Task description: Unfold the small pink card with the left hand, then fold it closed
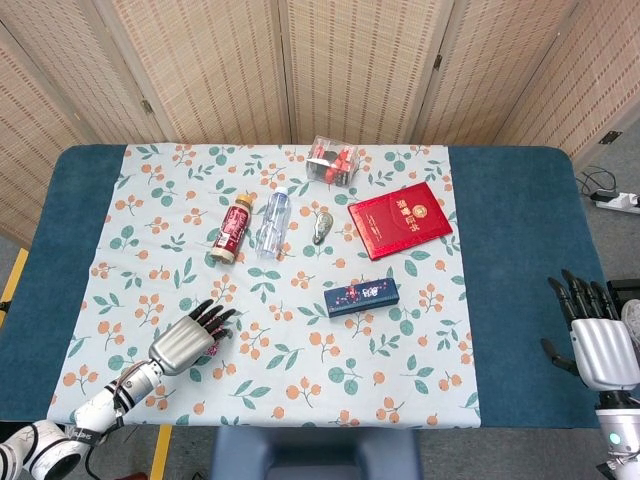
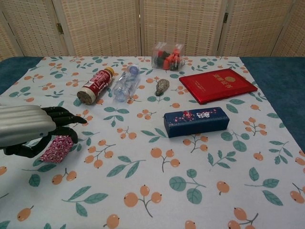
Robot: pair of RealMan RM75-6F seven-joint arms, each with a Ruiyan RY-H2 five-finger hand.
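the left hand (image 2: 28, 129) hangs low over the small pink card (image 2: 56, 149), dark fingers (image 2: 64, 119) spread across it (whether they touch it, i cannot tell). the card lies folded flat on the counter (image 2: 157, 200). beyond, a blue box (image 2: 196, 121), then a red booklet (image 2: 217, 85). the right hand (image 1: 600, 345) waits open at the counter's edge.

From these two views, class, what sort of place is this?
Probably an indoor robot test room: woven screens stand behind a table laid with a printed cloth and staged items such as a bottle. A power strip lies on the floor.
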